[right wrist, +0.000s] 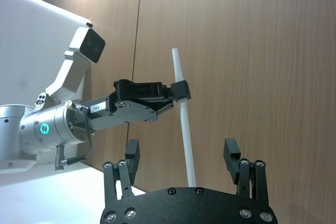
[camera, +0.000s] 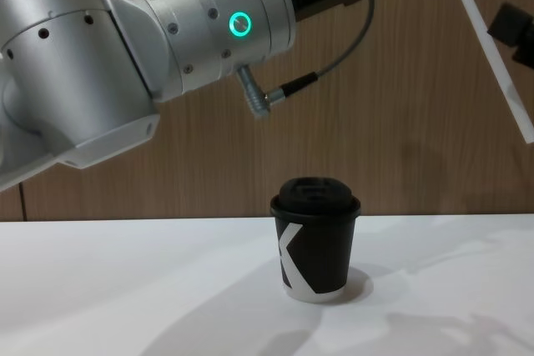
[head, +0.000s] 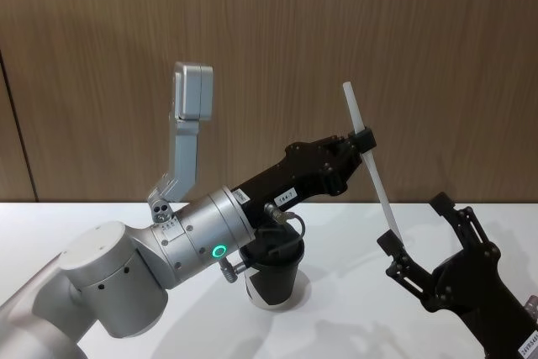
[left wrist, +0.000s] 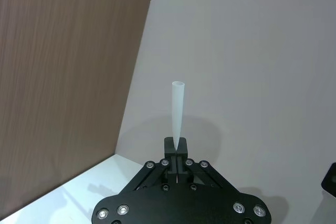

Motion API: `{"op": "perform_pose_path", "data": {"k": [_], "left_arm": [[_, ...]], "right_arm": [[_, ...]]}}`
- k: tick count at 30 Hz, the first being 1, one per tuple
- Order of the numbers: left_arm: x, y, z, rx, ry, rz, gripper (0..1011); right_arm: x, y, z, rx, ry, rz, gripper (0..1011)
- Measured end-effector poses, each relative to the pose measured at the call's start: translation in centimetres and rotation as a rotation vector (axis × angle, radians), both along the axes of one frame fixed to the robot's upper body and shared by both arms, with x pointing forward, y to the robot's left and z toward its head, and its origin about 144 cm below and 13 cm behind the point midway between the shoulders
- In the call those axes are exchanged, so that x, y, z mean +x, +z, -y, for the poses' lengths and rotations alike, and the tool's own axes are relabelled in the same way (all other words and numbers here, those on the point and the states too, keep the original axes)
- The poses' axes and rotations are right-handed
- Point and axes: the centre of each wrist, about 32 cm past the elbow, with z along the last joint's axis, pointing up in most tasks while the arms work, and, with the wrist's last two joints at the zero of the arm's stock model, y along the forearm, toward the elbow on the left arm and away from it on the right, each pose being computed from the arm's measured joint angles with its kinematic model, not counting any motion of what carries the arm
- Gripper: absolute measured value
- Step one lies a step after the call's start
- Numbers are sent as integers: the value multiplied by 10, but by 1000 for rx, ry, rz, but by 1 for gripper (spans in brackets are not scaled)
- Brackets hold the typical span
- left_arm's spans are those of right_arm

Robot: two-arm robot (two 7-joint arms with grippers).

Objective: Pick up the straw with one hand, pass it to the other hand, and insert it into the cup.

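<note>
Since the left tool (head: 363, 139) clamps the straw (head: 377, 182) only near its upper end, releasing before the right tool (head: 414, 223) closes would likely drop it onto the worktop (head: 336, 325). An off-centre squeeze could bend it. The lidded cup (head: 273, 279) stands midway between the worktop's side edges. To its right, aloft and tilted, the straw's lower end sits between the right tool's wide-spread fingers.

The cup (camera: 321, 248) carries a big white "K" on the left of its near side. A small white label (head: 286, 197) on the black body of the left gripper (head: 363, 139) holds dark print too small to read. So does another label (head: 531, 338) on the right gripper (head: 414, 223).
</note>
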Motion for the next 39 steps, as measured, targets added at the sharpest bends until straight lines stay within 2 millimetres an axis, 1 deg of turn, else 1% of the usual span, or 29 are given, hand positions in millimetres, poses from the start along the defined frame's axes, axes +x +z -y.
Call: {"op": "perform_pose_path", "data": {"k": [39], "left_arm": [[0, 0, 0, 0, 0, 0, 6]], "right_arm": [[0, 0, 0, 0, 0, 0, 1001]]}}
